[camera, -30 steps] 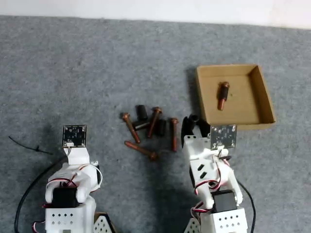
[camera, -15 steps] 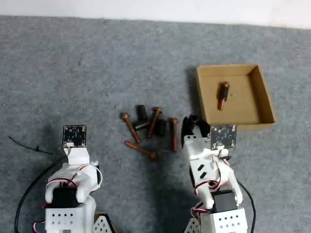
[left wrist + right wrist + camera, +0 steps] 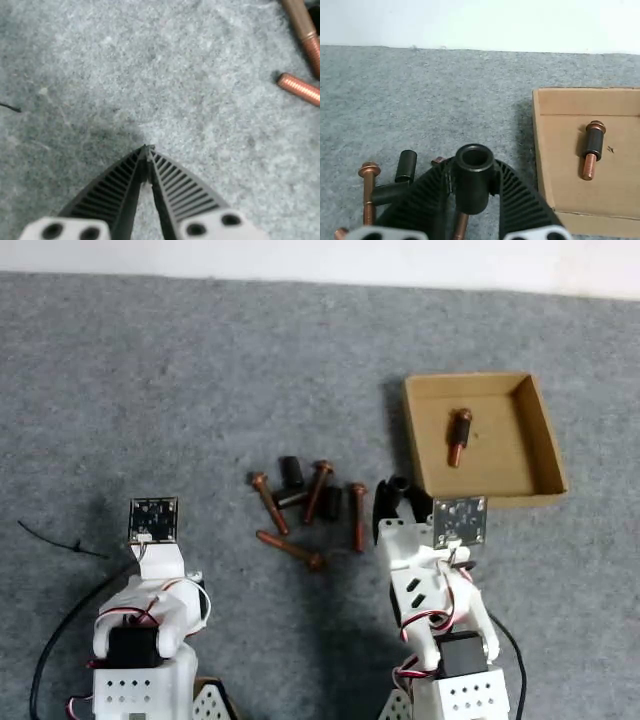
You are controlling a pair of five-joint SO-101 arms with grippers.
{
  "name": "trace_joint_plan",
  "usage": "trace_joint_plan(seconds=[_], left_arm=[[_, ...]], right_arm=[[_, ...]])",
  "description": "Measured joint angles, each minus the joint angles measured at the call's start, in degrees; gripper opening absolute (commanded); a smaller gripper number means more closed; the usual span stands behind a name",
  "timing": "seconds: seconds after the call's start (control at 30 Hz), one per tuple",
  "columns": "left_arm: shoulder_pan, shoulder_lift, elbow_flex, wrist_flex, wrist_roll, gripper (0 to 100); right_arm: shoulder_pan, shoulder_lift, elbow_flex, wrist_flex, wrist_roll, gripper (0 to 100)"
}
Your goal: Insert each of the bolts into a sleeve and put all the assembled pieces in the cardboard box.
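Observation:
Several copper bolts (image 3: 290, 548) and black sleeves (image 3: 291, 471) lie in a loose heap at the middle of the grey carpet. The cardboard box (image 3: 535, 450) sits at the right, and one bolt with a sleeve on it (image 3: 458, 437) lies inside. My right gripper (image 3: 400, 498) stands between the heap and the box's near left corner, shut on an upright black sleeve (image 3: 472, 177) whose open end faces up. My left gripper (image 3: 146, 150) is shut on nothing and points down at bare carpet to the left of the heap. Two bolt ends (image 3: 300, 89) lie beyond it.
A thin black cable tie (image 3: 60, 543) lies on the carpet at the far left. Pale wall runs along the carpet's far edge (image 3: 480, 47). Open carpet stretches behind the heap and left of the box.

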Motion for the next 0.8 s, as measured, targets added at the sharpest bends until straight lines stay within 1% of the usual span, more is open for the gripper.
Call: trace_joint_plan(seconds=[0.8], left_arm=[[0.0,0.0,0.0,0.0,0.0,1]], right_arm=[[0.0,0.0,0.0,0.0,0.0,0.5]])
